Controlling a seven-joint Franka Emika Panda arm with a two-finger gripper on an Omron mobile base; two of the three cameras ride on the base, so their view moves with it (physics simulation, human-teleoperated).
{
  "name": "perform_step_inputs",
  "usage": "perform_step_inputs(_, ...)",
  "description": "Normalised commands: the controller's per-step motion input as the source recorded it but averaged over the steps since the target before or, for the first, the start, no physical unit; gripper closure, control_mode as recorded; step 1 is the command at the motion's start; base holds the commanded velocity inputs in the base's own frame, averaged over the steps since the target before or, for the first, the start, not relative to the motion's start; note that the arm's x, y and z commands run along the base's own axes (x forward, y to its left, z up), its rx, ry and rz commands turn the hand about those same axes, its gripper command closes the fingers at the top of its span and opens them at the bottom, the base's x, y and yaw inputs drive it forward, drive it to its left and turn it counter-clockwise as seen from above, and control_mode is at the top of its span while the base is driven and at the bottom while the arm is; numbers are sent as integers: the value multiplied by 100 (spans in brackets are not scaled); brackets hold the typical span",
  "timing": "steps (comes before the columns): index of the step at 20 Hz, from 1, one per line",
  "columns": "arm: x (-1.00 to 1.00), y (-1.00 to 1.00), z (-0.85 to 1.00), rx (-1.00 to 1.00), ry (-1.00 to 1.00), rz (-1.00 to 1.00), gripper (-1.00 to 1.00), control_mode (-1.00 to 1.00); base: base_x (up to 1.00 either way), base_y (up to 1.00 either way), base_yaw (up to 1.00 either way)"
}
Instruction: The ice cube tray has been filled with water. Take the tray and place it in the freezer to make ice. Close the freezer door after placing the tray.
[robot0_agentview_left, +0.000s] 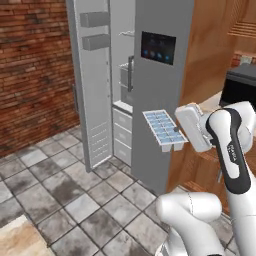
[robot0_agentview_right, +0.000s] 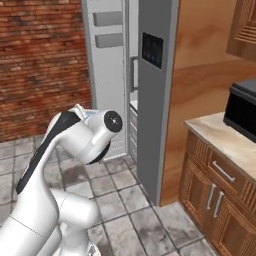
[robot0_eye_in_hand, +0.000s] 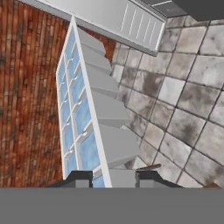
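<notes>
**A:** Gripper first: what is it doing?

**B:** Its two fingertips are pinching one end of the ice cube tray, one tip on each side of the rim, so it is clamped on the tray. In the left base view the tray is hanging in mid-air in front of the fridge, roughly level, with the water sitting as pale blue squares in the cells.

**A:** So which step is this?

**B:** I'm judging it as the carry, with the tray lifted and not yet inside. Going left to right: the brick wall, then the freezer door standing wide open, then the freezer with its shelves and pale drawers, then the grey door with the dark display panel.

**A:** What is the next move asking for?

**B:** Swinging the tray leftward around that panel door's edge and into the open section, keeping it flat (tilting would probably spill). The panel door is standing between tray and shelves; the wooden cabinets and a dark appliance are sitting well off to the right, out of the way
</notes>
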Motion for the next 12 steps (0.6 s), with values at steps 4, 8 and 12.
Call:
perform_step_inputs(4,0,0,0,0,0,0,100,100,100,21,15)
perform_step_inputs(8,0,0,0,0,0,0,100,100,99,13,7)
perform_step_inputs(12,0,0,0,0,0,0,100,100,79,4,0)
